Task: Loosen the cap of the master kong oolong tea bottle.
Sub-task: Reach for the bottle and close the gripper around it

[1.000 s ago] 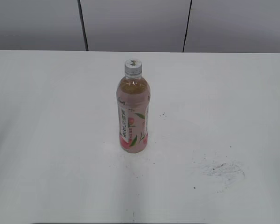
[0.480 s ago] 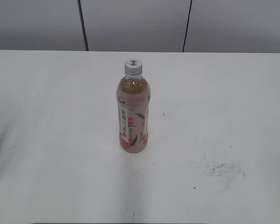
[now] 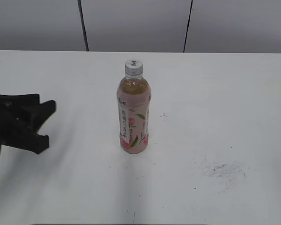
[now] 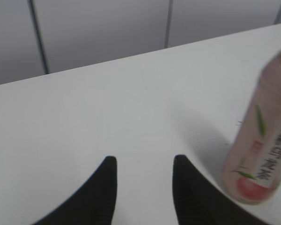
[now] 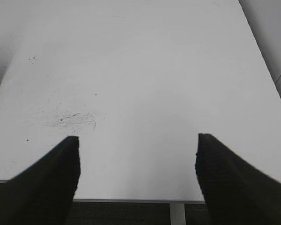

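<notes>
left end effector point(image 3: 44, 123) spread, well left of upright bottle point(image 3: 133, 117).

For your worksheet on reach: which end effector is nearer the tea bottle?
Left. The left end effector is open on the tea bottle's left, apart from it. The right end effector, open, hangs by the table's near edge.

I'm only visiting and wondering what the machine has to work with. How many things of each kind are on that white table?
Bottles: 1, a tea bottle standing upright
Caps: 1, the cap sitting on the bottle
Grippers: 1 over the table, the left gripper
Total: 3
</notes>
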Controlling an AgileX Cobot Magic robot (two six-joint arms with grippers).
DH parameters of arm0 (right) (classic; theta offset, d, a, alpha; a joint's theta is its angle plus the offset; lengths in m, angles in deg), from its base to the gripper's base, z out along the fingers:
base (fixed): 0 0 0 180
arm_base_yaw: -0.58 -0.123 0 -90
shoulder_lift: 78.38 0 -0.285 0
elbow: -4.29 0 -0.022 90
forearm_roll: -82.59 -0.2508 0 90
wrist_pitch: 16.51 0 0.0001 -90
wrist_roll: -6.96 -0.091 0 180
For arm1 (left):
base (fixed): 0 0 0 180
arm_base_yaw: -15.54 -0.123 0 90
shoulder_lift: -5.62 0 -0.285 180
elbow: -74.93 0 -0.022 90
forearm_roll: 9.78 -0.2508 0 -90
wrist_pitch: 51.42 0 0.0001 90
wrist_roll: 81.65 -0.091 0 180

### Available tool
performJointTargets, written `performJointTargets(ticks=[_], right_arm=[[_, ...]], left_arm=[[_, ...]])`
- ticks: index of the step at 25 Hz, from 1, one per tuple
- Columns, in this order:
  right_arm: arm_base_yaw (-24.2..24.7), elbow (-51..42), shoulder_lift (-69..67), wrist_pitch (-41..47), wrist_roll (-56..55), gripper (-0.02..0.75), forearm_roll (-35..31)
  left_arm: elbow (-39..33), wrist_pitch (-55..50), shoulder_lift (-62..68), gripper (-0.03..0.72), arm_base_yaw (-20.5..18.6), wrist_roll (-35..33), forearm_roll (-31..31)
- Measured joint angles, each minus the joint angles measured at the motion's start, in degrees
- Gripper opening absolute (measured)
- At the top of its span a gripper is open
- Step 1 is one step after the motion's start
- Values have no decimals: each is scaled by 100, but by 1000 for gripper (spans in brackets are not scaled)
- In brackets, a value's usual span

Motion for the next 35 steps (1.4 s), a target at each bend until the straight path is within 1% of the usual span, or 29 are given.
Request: performJointTargets(ticks=[3, 5, 6, 8, 10, 13, 17, 23, 26, 30, 35], right_arm=[[0, 0, 0, 0, 0, 579, 0], [0, 0, 0, 0, 0, 579, 0], [0, 0, 0, 0, 0, 579, 0], [0, 0, 0, 0, 0, 579, 0], [0, 0, 0, 0, 0, 579, 0], [0, 0, 0, 0, 0, 579, 0], [0, 0, 0, 0, 0, 579, 0], [0, 0, 0, 0, 0, 579, 0], [0, 0, 0, 0, 0, 579, 0], [0, 0, 0, 0, 0, 579, 0], [0, 0, 0, 0, 0, 579, 0]], left_arm=[[0, 1045, 774, 331, 108, 166, -684], [0, 1728, 1296, 410, 125, 195, -1038], [0, 1986, 1489, 447, 124, 201, -1132], [0, 2185, 1910, 499, 131, 213, -1231], [45, 2239, 2222, 528, 131, 218, -1311], [197, 2250, 2522, 544, 131, 218, -1515], [552, 2262, 2588, 547, 131, 218, -1793], [1070, 2332, 2983, 551, 131, 238, -2001], [1225, 2332, 3198, 555, 131, 249, -2184], [1424, 2327, 3385, 582, 131, 261, -2273], [1699, 2329, 3410, 587, 131, 387, -2438]])
